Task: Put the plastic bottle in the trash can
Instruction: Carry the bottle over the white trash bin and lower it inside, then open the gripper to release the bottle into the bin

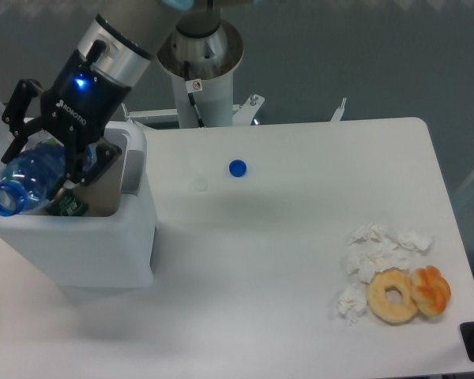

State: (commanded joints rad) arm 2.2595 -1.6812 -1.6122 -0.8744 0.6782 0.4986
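The plastic bottle (pixel 30 178) is clear, blue-tinted and crinkled, with a blue neck ring and no cap. It lies tilted over the open top of the trash can (pixel 103 245), a large white bin at the table's left edge, with its neck pointing left past the bin's rim. My gripper (pixel 51 162) hangs over the bin opening. Its black fingers (pixel 16 118) straddle the bottle's body and appear shut on it. The bottle's far end is hidden behind the gripper.
A small loose blue cap (pixel 237 167) lies on the white table (pixel 300 237) right of the bin. Crumpled tissues (pixel 375 257), a doughnut (pixel 393 296) and an orange pastry (pixel 432 290) sit at the front right. The robot's base column (pixel 201 71) stands at the back.
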